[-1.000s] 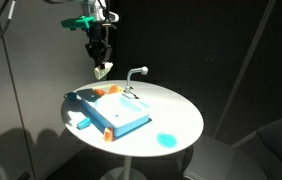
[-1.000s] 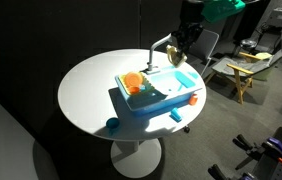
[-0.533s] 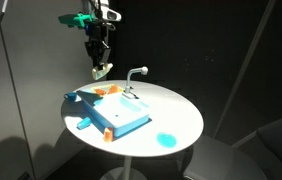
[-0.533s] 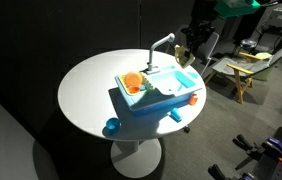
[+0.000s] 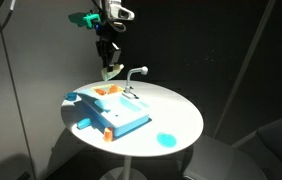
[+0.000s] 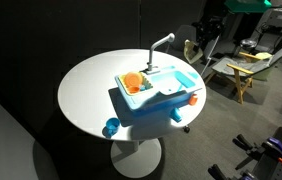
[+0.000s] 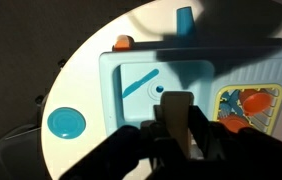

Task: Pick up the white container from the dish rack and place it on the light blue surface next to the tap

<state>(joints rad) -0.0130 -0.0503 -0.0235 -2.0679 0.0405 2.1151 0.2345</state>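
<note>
gripper (image 5: 108,65) and its held white container (image 5: 109,73) — moved sideways, now closer to the tap (image 5: 135,72)

Round white table (image 5: 179,104): light blue sink unit (image 5: 124,120), blue disc (image 5: 166,139).

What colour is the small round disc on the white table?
Bright turquoise blue; the round disc shows best in the wrist view.

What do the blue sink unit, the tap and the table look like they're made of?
The light blue sink unit looks like moulded plastic: even colour, rounded raised rim, slight sheen. The tap seems to be matte grey-white plastic too, though it is too small to be sure. The table has a smooth white top, perhaps laminate or paint; the look leaves it open.
</note>
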